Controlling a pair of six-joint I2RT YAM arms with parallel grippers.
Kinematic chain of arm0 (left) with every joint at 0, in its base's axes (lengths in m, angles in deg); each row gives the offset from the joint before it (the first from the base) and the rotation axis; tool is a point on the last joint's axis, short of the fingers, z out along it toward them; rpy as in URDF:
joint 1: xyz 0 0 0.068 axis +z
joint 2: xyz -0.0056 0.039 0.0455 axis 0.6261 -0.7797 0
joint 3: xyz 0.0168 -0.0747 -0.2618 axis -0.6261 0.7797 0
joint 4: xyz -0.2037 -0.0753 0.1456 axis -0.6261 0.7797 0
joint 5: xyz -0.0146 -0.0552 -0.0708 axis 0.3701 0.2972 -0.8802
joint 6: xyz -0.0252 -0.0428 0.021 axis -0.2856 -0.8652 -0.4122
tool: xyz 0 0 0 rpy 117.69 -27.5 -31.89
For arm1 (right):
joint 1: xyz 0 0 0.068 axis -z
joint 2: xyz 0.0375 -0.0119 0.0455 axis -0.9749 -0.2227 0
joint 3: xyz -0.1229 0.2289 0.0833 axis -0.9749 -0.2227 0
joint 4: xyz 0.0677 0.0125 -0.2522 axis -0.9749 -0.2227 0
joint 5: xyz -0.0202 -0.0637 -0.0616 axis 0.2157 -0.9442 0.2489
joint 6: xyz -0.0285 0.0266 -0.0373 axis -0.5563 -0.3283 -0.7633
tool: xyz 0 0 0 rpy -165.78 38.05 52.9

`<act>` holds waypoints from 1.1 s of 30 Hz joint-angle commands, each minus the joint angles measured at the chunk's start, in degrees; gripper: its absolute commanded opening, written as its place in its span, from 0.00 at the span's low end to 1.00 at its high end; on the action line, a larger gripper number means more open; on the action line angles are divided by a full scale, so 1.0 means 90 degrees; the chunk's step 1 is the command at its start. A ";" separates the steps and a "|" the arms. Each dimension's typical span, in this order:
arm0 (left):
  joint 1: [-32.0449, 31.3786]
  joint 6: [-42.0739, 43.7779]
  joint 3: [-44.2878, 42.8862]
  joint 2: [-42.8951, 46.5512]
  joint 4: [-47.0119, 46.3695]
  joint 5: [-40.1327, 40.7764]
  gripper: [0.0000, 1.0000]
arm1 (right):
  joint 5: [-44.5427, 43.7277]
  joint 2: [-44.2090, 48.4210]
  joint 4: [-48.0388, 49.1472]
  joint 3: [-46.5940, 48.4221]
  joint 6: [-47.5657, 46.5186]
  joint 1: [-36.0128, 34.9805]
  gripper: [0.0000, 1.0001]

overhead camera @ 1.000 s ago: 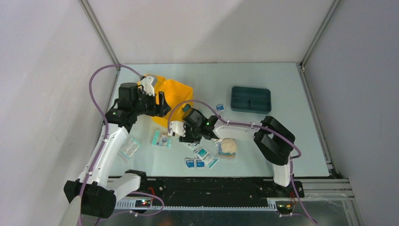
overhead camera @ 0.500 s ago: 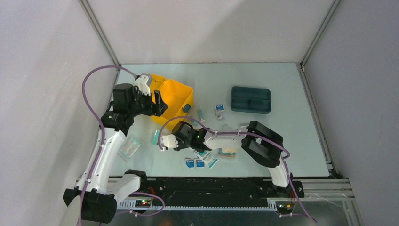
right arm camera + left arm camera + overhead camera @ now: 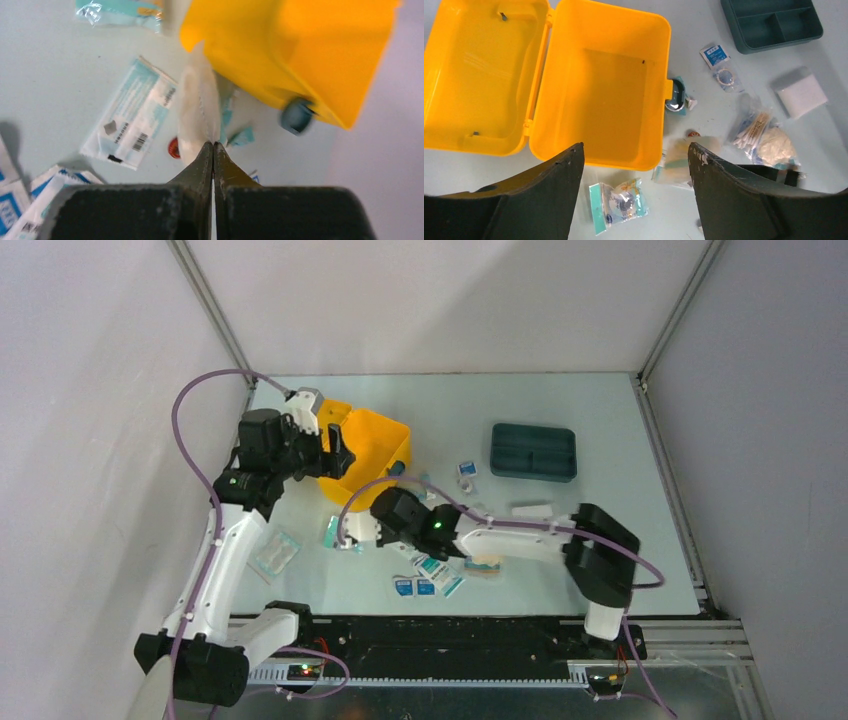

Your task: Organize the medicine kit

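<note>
The medicine kit (image 3: 372,440) is a yellow box lying open, its lid (image 3: 479,75) folded out to the left and its base (image 3: 609,100) empty. A dark latch (image 3: 674,95) sits on its right wall. My left gripper (image 3: 636,147) hangs open above the kit's near edge, holding nothing; the top view shows this left gripper (image 3: 335,452) over the box. My right gripper (image 3: 213,144) is shut on the edge of a whitish clear pouch (image 3: 200,107), just in front of the kit (image 3: 300,50). Seen from above, the right gripper (image 3: 358,533) is near the box's front corner.
A dark teal divided tray (image 3: 533,451) stands at the back right. Loose items lie around: a teal-striped packet (image 3: 619,202), a barcoded sachet (image 3: 132,117), cotton swabs (image 3: 751,130), a white pad (image 3: 801,95), blue-white sachets (image 3: 425,578) and a clear pouch (image 3: 275,552).
My right gripper has closed from half open onto the whitish pouch and moved up. My left gripper has shifted slightly back over the kit, still open.
</note>
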 commanded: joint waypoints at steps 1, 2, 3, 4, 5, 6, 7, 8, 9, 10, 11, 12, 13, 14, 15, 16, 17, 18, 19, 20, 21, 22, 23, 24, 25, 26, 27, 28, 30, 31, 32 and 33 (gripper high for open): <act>0.0042 0.0663 -0.0336 -0.0237 -0.0483 -0.0142 0.81 | 0.0660 0.1256 -0.0717 0.0373 0.0829 0.0380 0.00; 0.0042 0.0933 -0.0306 -0.0255 -0.0548 -0.0268 0.81 | 0.0899 0.1342 -0.1038 0.0429 0.1166 0.0500 0.00; 0.0044 0.1086 -0.0272 -0.0252 -0.0682 -0.0657 0.81 | 0.1511 0.1526 -0.1162 0.0523 0.1348 0.0780 0.00; 0.0048 0.1471 -0.0185 -0.0203 -0.0730 -0.0920 0.81 | 0.1886 0.1618 -0.1396 0.0558 0.1667 0.0940 0.00; 0.0043 0.1677 -0.0143 -0.0182 -0.0776 -0.1618 0.80 | 0.2707 0.1795 -0.1598 0.0623 0.1803 0.1298 0.00; 0.0047 0.2068 -0.0084 -0.0176 -0.0777 -0.1987 0.81 | 0.3119 0.1870 -0.1676 0.0652 0.2015 0.1467 0.00; 0.0048 0.2210 -0.0078 -0.0202 -0.0722 -0.2762 0.83 | 0.3860 0.2009 -0.1830 0.0698 0.2085 0.1816 0.00; 0.0045 0.2482 -0.0080 -0.0293 -0.0672 -0.3140 0.90 | 0.4179 0.2137 -0.1899 0.0714 0.2193 0.1980 0.00; 0.0049 0.2602 -0.0115 -0.0349 -0.0615 -0.3916 0.95 | 0.4714 0.2192 -0.1993 0.0728 0.2232 0.2264 0.00; 0.0031 0.2785 -0.0157 -0.0493 -0.0604 -0.4210 0.98 | 0.4943 0.2290 -0.2049 0.0738 0.2288 0.2399 0.00; -0.0064 0.2837 -0.0300 -0.0586 -0.0600 -0.4526 0.99 | 0.5319 0.2342 -0.2121 0.0746 0.2324 0.2652 0.00; -0.0143 0.2941 -0.0386 -0.0762 -0.0597 -0.4569 0.99 | 0.5631 0.2425 -0.2142 0.0748 0.2384 0.2869 0.00; -0.0322 0.2988 -0.0541 -0.0842 -0.0594 -0.4569 1.00 | 0.5777 0.2468 -0.2159 0.0749 0.2416 0.2985 0.00; -0.0414 0.3067 -0.0599 -0.0973 -0.0598 -0.4542 1.00 | 0.6058 0.2542 -0.2161 0.0754 0.2473 0.3184 0.00; -0.0585 0.3085 -0.0694 -0.1036 -0.0599 -0.4513 1.00 | 0.6162 0.2581 -0.2163 0.0775 0.2499 0.3274 0.00; -0.0733 0.3074 -0.0729 -0.1163 -0.0601 -0.4519 1.00 | 0.6354 0.2644 -0.2169 0.0796 0.2536 0.3430 0.00; -0.0800 0.3055 -0.0783 -0.1223 -0.0600 -0.4585 1.00 | 0.6481 0.2675 -0.2190 0.0841 0.2545 0.3495 0.00; -0.0933 0.3032 -0.0813 -0.1344 -0.0602 -0.4613 1.00 | 0.6737 0.2743 -0.2206 0.0868 0.2547 0.3639 0.00; -0.0988 0.3054 -0.0865 -0.1402 -0.0597 -0.4639 1.00 | 0.6853 0.2774 -0.2265 0.0925 0.2541 0.3697 0.00; -0.1090 0.3088 -0.0888 -0.1518 -0.0599 -0.4687 1.00 | 0.7054 0.2824 -0.2297 0.0954 0.2500 0.3806 0.00; -0.1140 0.3119 -0.0947 -0.1657 -0.0601 -0.4718 1.00 | 0.7124 0.2848 -0.2363 0.1008 0.2468 0.3849 0.00; -0.1247 0.3131 -0.0983 -0.1729 -0.0604 -0.4780 0.99 | 0.7200 0.2872 -0.2381 0.1070 0.2462 0.3920 0.00; -0.1301 0.3134 -0.1061 -0.1859 -0.0603 -0.4818 0.98 | 0.7221 0.2877 -0.2401 0.1095 0.2478 0.3955 0.00; -0.1425 0.3129 -0.1093 -0.1918 -0.0603 -0.4866 0.98 | 0.7247 0.2876 -0.2395 0.1146 0.2492 0.4017 0.00; -0.1492 0.3124 -0.1150 -0.2018 -0.0607 -0.4875 0.95 | 0.7254 0.2864 -0.2358 0.1167 0.2531 0.4042 0.00; -0.1629 0.3119 -0.1172 -0.2061 -0.0604 -0.4892 0.94 | 0.7272 0.2849 -0.2335 0.1215 0.2548 0.4086 0.00; -0.1687 0.3122 -0.1213 -0.2137 -0.0603 -0.4913 0.91 | 0.7276 0.2830 -0.2299 0.1236 0.2572 0.4101 0.00; -0.1802 0.3108 -0.1238 -0.2179 -0.0603 -0.4934 0.89 | 0.7299 0.2817 -0.2274 0.1264 0.2583 0.4112 0.00; -0.1919 0.3043 -0.1346 -0.2342 -0.0603 -0.4955 0.80 | 0.7315 0.2790 -0.2223 0.1292 0.2596 0.4116 0.00; -0.1935 0.2973 -0.1435 -0.2464 -0.0602 -0.4969 0.73 | 0.7319 0.2777 -0.2198 0.1294 0.2611 0.4116 0.00; -0.1959 0.2926 -0.1471 -0.2528 -0.0602 -0.4991 0.69 | 0.7315 0.2771 -0.2168 0.1283 0.2617 0.4121 0.00; -0.1960 0.2851 -0.1547 -0.2615 -0.0602 -0.4992 0.63 | 0.7307 0.2764 -0.2156 0.1280 0.2624 0.4127 0.00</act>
